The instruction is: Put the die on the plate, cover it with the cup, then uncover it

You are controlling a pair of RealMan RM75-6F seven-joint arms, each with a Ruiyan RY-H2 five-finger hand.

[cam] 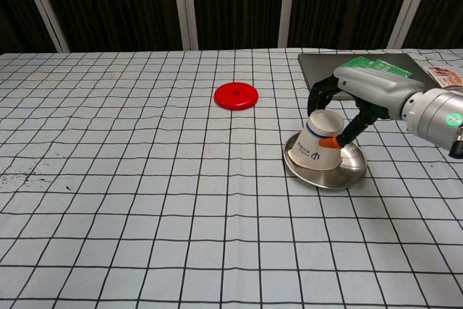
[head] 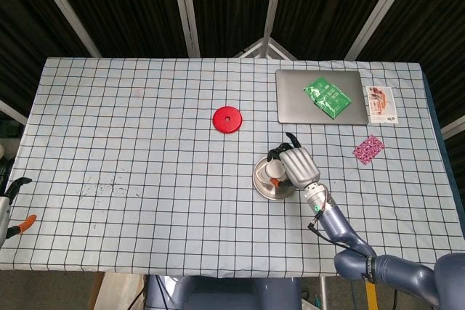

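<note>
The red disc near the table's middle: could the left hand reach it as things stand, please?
Probably not easily: the left hand sits at the table's far left edge, with the red disc well across the cloth, though nothing blocks the way.

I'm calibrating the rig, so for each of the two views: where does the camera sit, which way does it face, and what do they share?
Head view: high up, looking steeply down at the whole table; shows the right hand with its forearm, and the left hand at the edge.
Chest view: low, facing forward across the table; shows only the right hand.
Shared: right hand gripping the upturned cup on the plate, red disc, laptop.
</note>
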